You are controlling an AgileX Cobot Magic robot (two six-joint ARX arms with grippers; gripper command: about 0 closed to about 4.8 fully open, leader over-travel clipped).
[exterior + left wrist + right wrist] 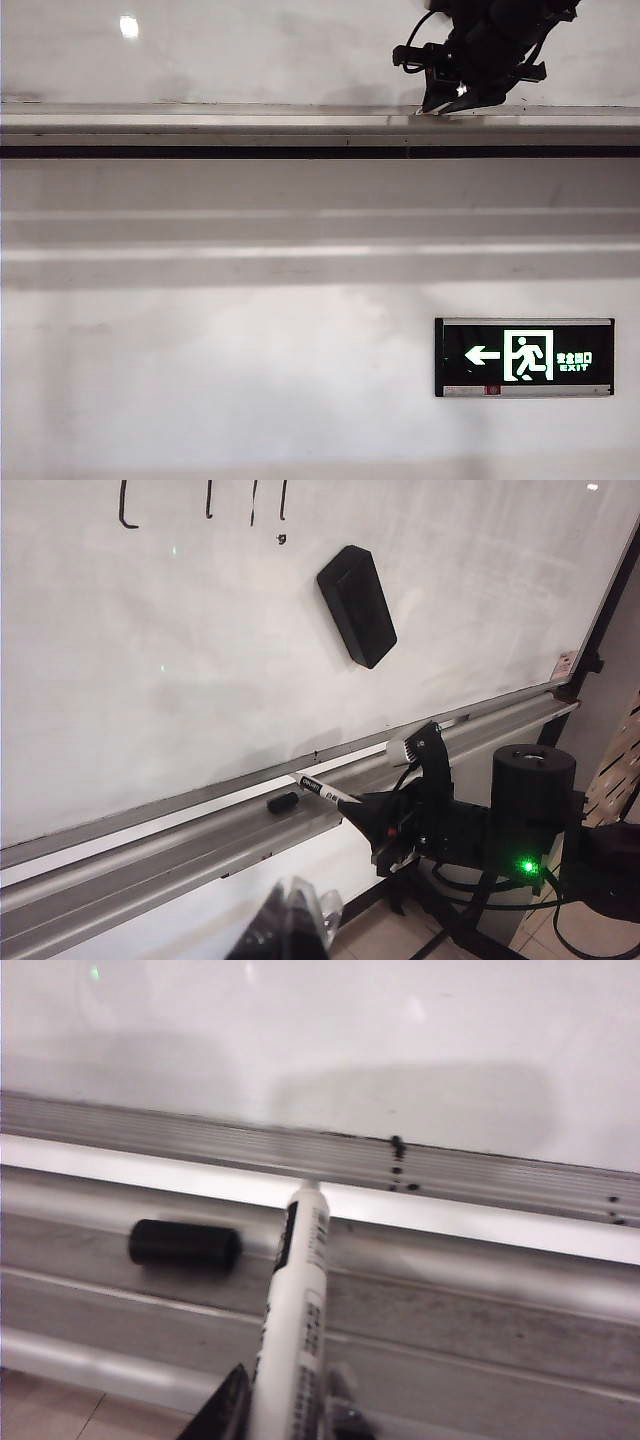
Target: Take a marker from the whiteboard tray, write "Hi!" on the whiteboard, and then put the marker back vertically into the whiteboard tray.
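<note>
The marker (295,1310) is gripped at its rear by the right gripper (285,1405), its tip lowered to the whiteboard tray (480,1300) beside the loose cap (185,1244), evidently for putting back. The left gripper (285,925) is kept high and clear of the tray; whether its jaws are open cannot be told.

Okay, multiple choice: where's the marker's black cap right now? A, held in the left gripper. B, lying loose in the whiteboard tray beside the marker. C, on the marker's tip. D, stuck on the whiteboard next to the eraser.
B: the right wrist view shows the black cap lying by itself in the whiteboard tray, apart from the uncapped marker between the right gripper's fingers.
</note>
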